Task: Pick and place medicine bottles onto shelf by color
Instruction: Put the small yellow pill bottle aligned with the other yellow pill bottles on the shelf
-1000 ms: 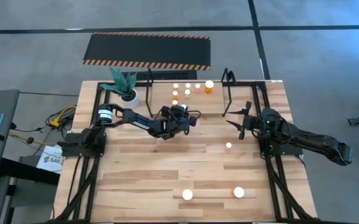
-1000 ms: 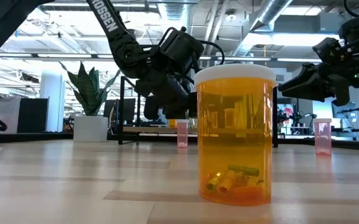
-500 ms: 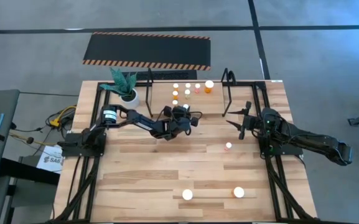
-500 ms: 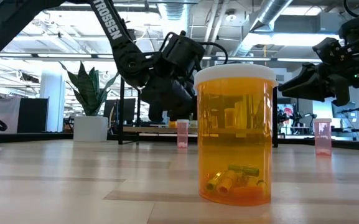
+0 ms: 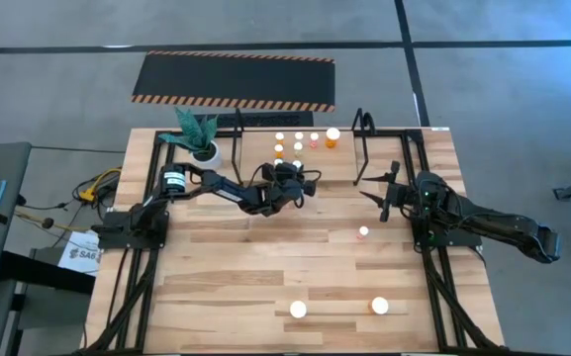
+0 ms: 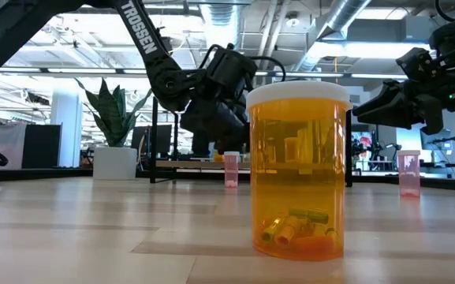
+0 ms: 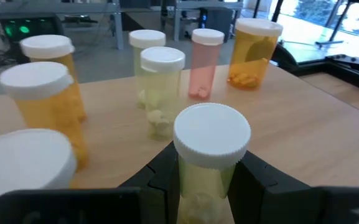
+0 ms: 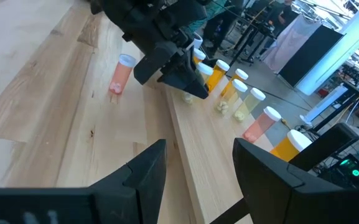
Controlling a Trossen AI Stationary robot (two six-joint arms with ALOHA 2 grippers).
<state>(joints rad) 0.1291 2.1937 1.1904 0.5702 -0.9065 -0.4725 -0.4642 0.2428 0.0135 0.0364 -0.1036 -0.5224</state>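
Left gripper (image 7: 207, 186) carried pale bottle (image 7: 209, 158) toward shelf (image 5: 364, 133).

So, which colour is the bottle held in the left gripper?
The bottle is pale yellow-green with a white cap, seen best in the left wrist view.

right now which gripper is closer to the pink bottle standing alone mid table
Right. The right gripper hangs open just past the lone pink bottle, toward the shelf. The left gripper is farther off, at the shelf's bottle cluster, shut on a pale yellow bottle.
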